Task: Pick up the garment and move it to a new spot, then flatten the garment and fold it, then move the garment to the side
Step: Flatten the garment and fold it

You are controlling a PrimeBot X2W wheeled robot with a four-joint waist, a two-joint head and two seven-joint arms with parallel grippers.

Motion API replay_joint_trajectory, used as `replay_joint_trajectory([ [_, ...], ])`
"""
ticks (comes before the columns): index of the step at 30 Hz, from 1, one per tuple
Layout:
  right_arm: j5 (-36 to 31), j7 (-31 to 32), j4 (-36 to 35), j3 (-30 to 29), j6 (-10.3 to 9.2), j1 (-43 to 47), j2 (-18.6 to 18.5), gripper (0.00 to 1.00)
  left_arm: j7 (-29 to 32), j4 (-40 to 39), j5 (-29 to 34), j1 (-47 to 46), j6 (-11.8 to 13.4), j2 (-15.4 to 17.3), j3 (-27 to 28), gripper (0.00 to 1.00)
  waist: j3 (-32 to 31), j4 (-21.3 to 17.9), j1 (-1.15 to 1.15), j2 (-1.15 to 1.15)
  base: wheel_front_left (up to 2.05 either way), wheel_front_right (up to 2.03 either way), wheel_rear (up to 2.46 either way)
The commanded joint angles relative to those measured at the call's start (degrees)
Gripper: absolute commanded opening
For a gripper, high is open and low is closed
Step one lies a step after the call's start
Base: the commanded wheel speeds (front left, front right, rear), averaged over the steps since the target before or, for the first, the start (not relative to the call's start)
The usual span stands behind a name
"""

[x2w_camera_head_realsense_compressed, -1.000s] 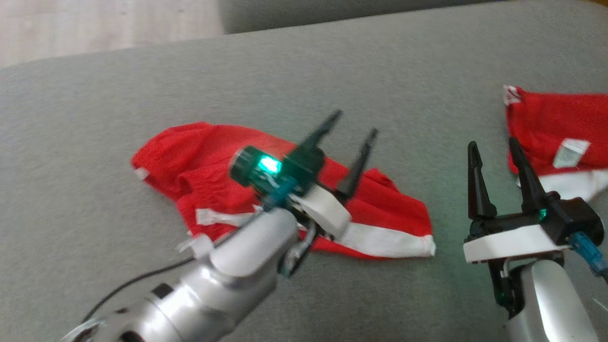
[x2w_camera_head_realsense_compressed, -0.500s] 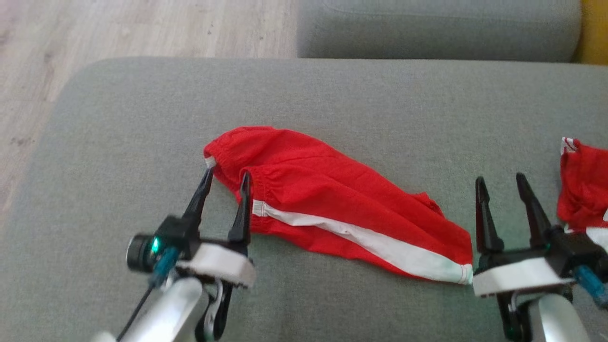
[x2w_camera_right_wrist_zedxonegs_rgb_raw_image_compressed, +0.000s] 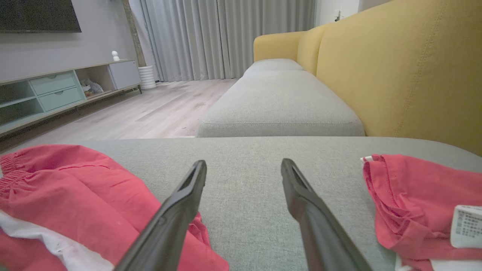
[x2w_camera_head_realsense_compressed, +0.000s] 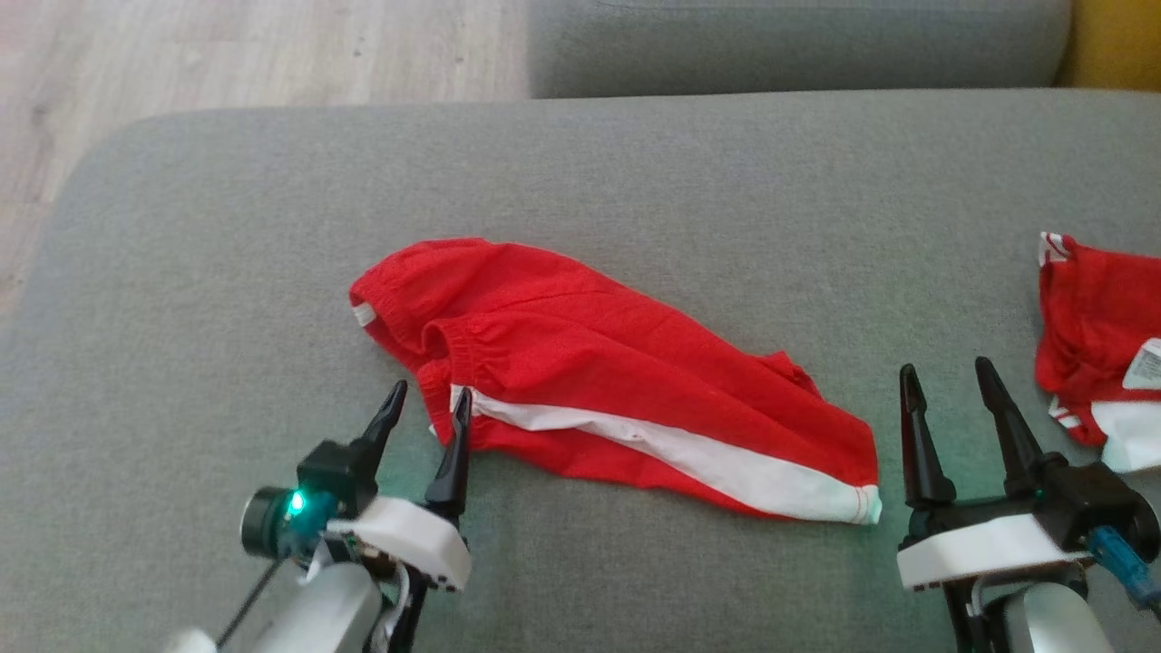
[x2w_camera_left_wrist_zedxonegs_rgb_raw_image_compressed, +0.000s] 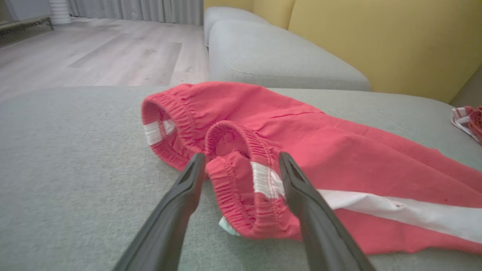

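Red shorts [x2w_camera_head_realsense_compressed: 617, 390] with a white side stripe lay crumpled across the middle of the grey sofa cushion [x2w_camera_head_realsense_compressed: 635, 163], waistband toward the robot's left and hem toward its right. A second before, the left gripper [x2w_camera_head_realsense_compressed: 432, 390] had hung over the middle of the cloth. It had since come round to the waistband end, its fingertips now at the near corner where the stripe starts. Part of the apparent shift was the head camera moving. The jaws stood fully open and held nothing. The right gripper [x2w_camera_head_realsense_compressed: 945, 367] was likewise open and empty, by the hem and between the shorts and a second red garment [x2w_camera_head_realsense_compressed: 1097, 336]. That suggested a grasp being lined up at the waistband, with flattening and folding not yet done. The left wrist view added what the head view could not: the gathered waistband [x2w_camera_left_wrist_zedxonegs_rgb_raw_image_compressed: 233, 180] bulged up between the two fingers, unpinched. The right wrist view showed bare cushion between its fingers, a white label [x2w_camera_right_wrist_zedxonegs_rgb_raw_image_compressed: 467, 226] on the other garment, and a yellow backrest [x2w_camera_right_wrist_zedxonegs_rgb_raw_image_compressed: 414, 67].
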Motion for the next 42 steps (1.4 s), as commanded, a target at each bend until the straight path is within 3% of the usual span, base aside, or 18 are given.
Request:
replay_joint_trajectory([
  [1, 0.2, -0.6, -1.7, 1.3, -0.04, -2.3, -0.3, 1.00, 0.4, -0.2, -0.4, -3.8, -0.6, 0.7, 1.7, 1.00, 0.5, -0.6, 0.00, 0.00, 0.00, 0.00, 0.00],
  [17, 0.3, -0.6, -1.1, 1.0, -0.04, -3.2, -0.3, 1.00, 1.9, 6.1, -1.1, -7.4, -3.4, -0.1, 0.2, 1.00, 2.7, -2.2, 0.00, 0.00, 0.00, 0.00, 0.00],
  [19, 0.3, -0.6, -0.9, 1.0, -0.04, -3.2, -0.3, 1.00, 1.8, 6.2, -0.9, -7.6, -3.4, -0.1, -0.2, 0.95, 2.8, -2.2, 0.00, 0.00, 0.00, 0.00, 0.00],
  [21, 0.2, -0.6, -0.8, 1.0, -0.04, -3.3, -0.3, 1.00, 1.7, 6.1, -0.5, -7.8, -3.2, 0.0, -0.5, 1.00, 2.7, -2.1, 0.00, 0.00, 0.00, 0.00, 0.00],
  [33, 0.3, -0.6, 0.1, 1.2, -0.04, -3.0, -0.3, 1.00, -0.1, 4.1, 1.7, -7.8, 2.2, 0.9, -0.2, 1.00, 1.4, -1.7, 0.00, 0.00, 0.00, 0.00, 0.00],
  [42, 0.5, -0.6, 0.3, 1.5, -0.04, -3.1, -0.3, 1.00, 4.5, 1.7, 1.5, -6.5, -0.3, 1.4, -3.4, 1.00, 1.4, -1.7, 0.00, 0.00, 0.00, 0.00, 0.00],
])
